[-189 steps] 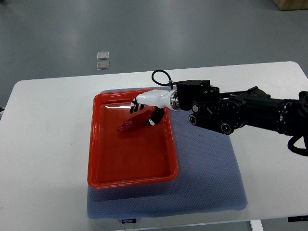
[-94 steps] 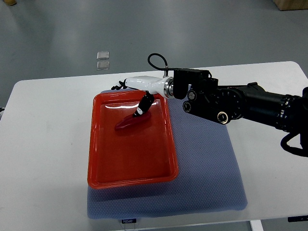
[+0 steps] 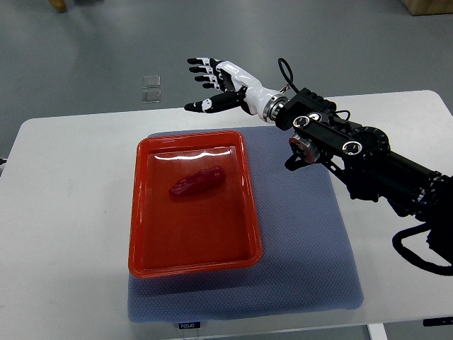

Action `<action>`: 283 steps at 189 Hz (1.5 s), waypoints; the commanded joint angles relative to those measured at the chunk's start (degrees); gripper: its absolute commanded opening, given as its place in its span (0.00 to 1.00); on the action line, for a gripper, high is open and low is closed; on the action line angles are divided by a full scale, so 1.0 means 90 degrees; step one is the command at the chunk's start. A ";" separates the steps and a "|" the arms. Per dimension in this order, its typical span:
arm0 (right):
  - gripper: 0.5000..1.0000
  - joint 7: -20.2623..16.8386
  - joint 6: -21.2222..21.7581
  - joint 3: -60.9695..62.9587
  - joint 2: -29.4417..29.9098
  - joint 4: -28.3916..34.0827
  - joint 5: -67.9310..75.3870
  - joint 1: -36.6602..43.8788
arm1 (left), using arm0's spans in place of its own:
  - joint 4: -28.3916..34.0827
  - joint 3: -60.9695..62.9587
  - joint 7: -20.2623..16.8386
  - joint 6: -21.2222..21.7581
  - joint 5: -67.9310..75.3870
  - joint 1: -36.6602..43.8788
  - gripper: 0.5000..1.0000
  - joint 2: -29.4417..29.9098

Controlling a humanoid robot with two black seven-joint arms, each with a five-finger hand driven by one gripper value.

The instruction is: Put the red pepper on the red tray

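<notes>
While the red pepper lies inside the red tray, the right hand hangs above the tray's far edge, fingers spread and empty; withdrawing high should avoid clipping the rim

A dark red pepper is lying in a glossy red tray. The mat under it is showing a blue-grey dotted weave on a white table. The right hand is white with black fingertips, its arm black.
</notes>
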 commanded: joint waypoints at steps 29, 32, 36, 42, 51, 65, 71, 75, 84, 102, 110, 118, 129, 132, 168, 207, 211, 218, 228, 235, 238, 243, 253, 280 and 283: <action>0.83 0.0010 -0.0003 0.1934 -0.0067 -0.0083 0.0579 -0.0687 | 0.0000 -0.0001 0.0001 -0.0001 0.0000 0.0002 1.00 0.0000; 0.83 0.0010 -0.0003 0.1994 -0.0067 -0.0093 0.0589 -0.0707 | 0.0000 -0.0001 0.0001 -0.0001 0.0000 0.0002 1.00 0.0000; 0.83 0.0010 -0.0003 0.2091 -0.0067 -0.0093 0.0618 -0.0756 | 0.0000 -0.0001 0.0001 0.0009 0.0000 0.0002 1.00 0.0000; 0.83 0.0010 -0.0003 0.2247 -0.0077 -0.0093 0.0687 -0.0814 | 0.0000 -0.0001 0.0001 -0.0001 0.0000 0.0002 1.00 0.0000; 0.83 0.0010 -0.0003 0.2443 -0.0077 -0.0093 0.0843 -0.0912 | 0.0000 -0.0001 0.0001 -0.0001 0.0000 0.0002 1.00 0.0000; 0.83 0.0010 -0.0013 0.2706 -0.0077 -0.0093 0.1273 -0.1098 | 0.0000 -0.0001 0.0001 -0.0001 0.0000 0.0002 1.00 0.0000; 0.83 0.0010 -0.0023 0.2765 -0.0077 -0.0093 0.1478 -0.1146 | 0.0000 -0.0001 0.0001 -0.0001 0.0000 0.0002 1.00 0.0000; 0.83 0.0010 -0.0032 0.2794 -0.0087 -0.0103 0.1615 -0.1166 | 0.0000 -0.0001 0.0001 -0.0001 0.0000 0.0002 1.00 0.0000; 0.83 0.0019 -0.0062 0.2833 -0.0106 -0.0112 0.1868 -0.1195 | 0.0000 -0.0001 0.0001 -0.0001 0.0000 0.0002 1.00 0.0000; 0.83 0.0127 -0.0062 0.2902 -0.0194 -0.0220 0.2406 -0.1322 | 0.0000 -0.0001 0.0001 -0.0001 0.0000 0.0002 1.00 0.0000; 0.83 0.0176 -0.0071 0.2902 -0.0233 -0.0259 0.2620 -0.1342 | 0.0000 -0.0001 0.0001 -0.0001 0.0000 0.0002 1.00 0.0000; 0.83 0.0195 -0.0052 0.2902 -0.0282 -0.0288 0.2854 -0.1371 | 0.0000 -0.0001 0.0001 -0.0001 0.0000 0.0002 1.00 0.0000; 0.83 0.0195 -0.0042 0.2902 -0.0370 -0.0337 0.3118 -0.1391 | 0.0000 -0.0001 0.0001 -0.0001 0.0000 0.0002 1.00 0.0000; 0.83 0.0195 -0.0013 0.2902 -0.0399 -0.0356 0.3206 -0.1400 | 0.0000 -0.0001 0.0001 -0.0001 0.0000 0.0002 1.00 0.0000; 0.83 0.0273 0.0485 0.2892 -0.0614 -0.0474 0.3402 -0.1547 | 0.0000 -0.0001 0.0001 -0.0001 0.0000 0.0002 1.00 0.0000; 0.83 0.0547 0.0661 0.2882 -0.0604 -0.0747 0.3402 -0.1576 | 0.0000 -0.0001 0.0001 -0.0001 0.0000 0.0002 1.00 0.0000; 0.83 0.0547 0.0651 0.2882 -0.0595 -0.0777 0.3402 -0.1576 | 0.0000 -0.0001 0.0001 -0.0001 0.0000 0.0002 1.00 0.0000; 0.83 0.0556 0.0603 0.2892 -0.0575 -0.0835 0.3402 -0.1576 | 0.0000 -0.0001 0.0001 -0.0001 0.0000 0.0002 1.00 0.0000; 0.83 0.0547 0.0544 0.2892 -0.0575 -0.0894 0.3402 -0.1576 | 0.0000 -0.0001 0.0001 -0.0001 0.0000 0.0002 1.00 0.0000; 0.83 0.0547 0.0485 0.2882 -0.0565 -0.0923 0.3402 -0.1586 | 0.0000 -0.0001 0.0001 -0.0001 0.0000 0.0002 1.00 0.0000; 0.83 0.0547 0.0466 0.2882 -0.0555 -0.0933 0.3402 -0.1586 | 0.0000 -0.0001 0.0001 -0.0001 0.0000 0.0002 1.00 0.0000; 0.83 0.0547 0.0437 0.2882 -0.0555 -0.0933 0.3402 -0.1596 | 0.0000 -0.0001 0.0001 -0.0001 0.0000 0.0002 1.00 0.0000; 0.83 0.0547 0.0407 0.2892 -0.0555 -0.0943 0.3402 -0.1644 | 0.0000 -0.0001 0.0001 -0.0001 0.0000 0.0002 1.00 0.0000; 0.83 0.0556 0.0339 0.2892 -0.0536 -0.0943 0.3411 -0.1703 | 0.0000 -0.0001 0.0001 -0.0001 0.0000 0.0002 1.00 0.0000; 0.83 0.0556 0.0339 0.2892 -0.0536 -0.0952 0.3411 -0.1703 | 0.0000 -0.0001 0.0001 -0.0001 0.0000 0.0002 1.00 0.0000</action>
